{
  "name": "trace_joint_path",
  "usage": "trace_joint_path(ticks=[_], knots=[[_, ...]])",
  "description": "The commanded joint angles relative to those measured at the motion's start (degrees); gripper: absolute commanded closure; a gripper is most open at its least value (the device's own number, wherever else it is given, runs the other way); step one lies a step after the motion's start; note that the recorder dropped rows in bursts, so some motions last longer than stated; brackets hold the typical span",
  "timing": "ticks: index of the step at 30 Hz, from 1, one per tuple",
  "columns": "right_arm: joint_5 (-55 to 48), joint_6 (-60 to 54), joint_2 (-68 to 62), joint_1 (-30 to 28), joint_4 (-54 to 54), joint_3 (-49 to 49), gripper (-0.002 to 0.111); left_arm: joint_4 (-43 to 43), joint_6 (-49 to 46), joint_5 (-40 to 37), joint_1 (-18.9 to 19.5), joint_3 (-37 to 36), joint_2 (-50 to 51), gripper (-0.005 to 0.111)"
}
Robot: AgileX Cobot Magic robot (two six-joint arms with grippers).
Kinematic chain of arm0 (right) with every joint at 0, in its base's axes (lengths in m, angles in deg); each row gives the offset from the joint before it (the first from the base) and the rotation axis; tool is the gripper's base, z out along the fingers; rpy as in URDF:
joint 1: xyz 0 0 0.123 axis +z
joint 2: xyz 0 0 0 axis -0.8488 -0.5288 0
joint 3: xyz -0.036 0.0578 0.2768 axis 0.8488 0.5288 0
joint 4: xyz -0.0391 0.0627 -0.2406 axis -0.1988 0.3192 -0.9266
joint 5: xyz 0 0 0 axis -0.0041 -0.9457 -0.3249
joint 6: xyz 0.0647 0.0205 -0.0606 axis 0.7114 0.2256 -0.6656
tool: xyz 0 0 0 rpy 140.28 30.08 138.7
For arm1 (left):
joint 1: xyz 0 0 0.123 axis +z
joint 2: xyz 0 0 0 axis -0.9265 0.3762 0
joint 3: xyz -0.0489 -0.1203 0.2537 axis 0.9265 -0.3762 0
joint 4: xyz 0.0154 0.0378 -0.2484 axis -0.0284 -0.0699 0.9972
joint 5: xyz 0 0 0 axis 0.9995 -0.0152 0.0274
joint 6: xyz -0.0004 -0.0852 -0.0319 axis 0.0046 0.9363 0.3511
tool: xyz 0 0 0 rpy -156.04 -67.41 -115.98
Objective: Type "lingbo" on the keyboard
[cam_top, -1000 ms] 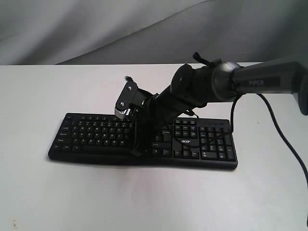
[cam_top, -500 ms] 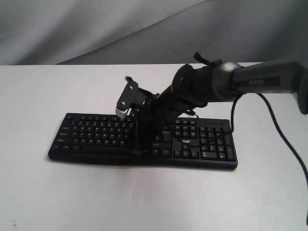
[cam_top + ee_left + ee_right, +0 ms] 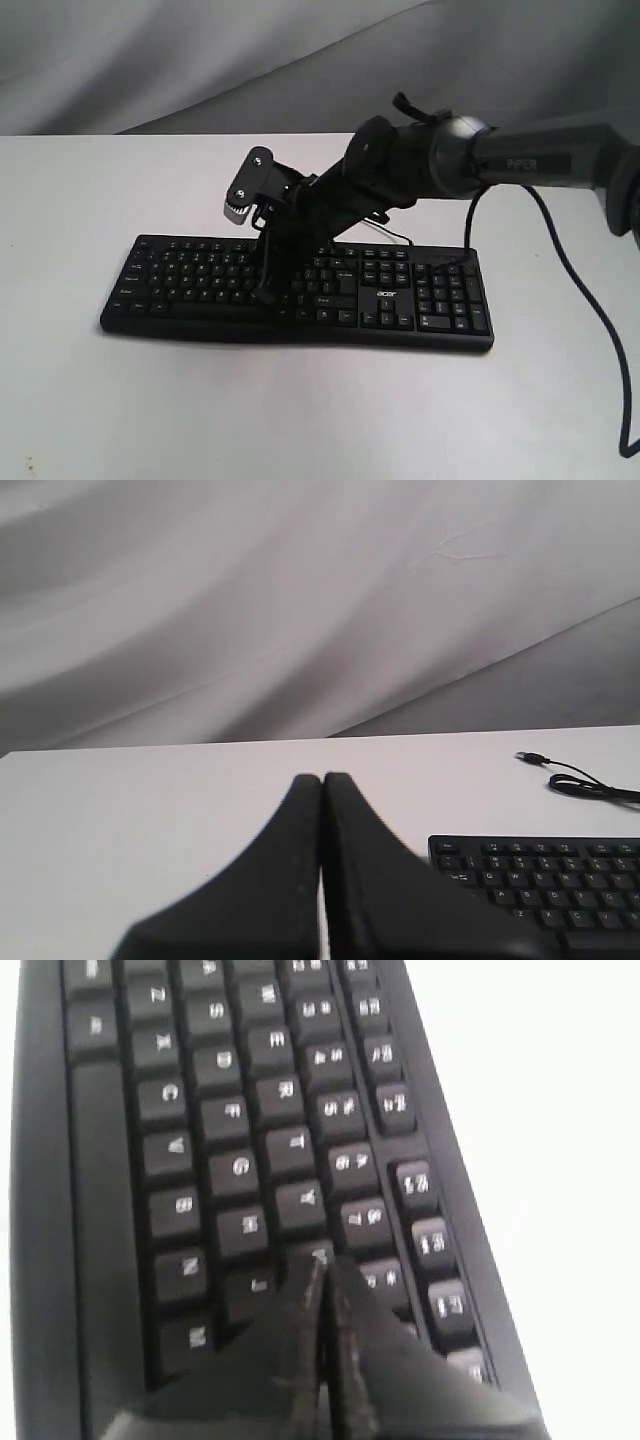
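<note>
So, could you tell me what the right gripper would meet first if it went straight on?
Probably the wide flat black keyboard: the shut right gripper aims at a key in its letter rows; gap unclear.

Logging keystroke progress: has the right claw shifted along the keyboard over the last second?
Yes. The right claw has moved leftward along the keyboard, farther from its number pad.

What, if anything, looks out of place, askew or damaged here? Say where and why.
Only one thing: the keyboard has its cable ending in a loose plug on the table, connected to nothing in view. The keyboard itself lies flat with no visible damage, the shut right gripper over its keys.
</note>
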Motion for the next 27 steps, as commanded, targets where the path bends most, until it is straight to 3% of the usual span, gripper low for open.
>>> trace_joint_path(ticks=[1, 27], knots=[[-1.01, -0.41, -1.87, 0.24, 0.58, -2.48, 0.108, -0.01, 0.12, 0.5, -0.38, -0.28, -0.28, 0.106], [-0.71, 0.06, -2.48, 0.03, -1.11, -2.48, 0.108, -0.01, 0.12, 0.5, -0.38, -0.28, -0.28, 0.106]])
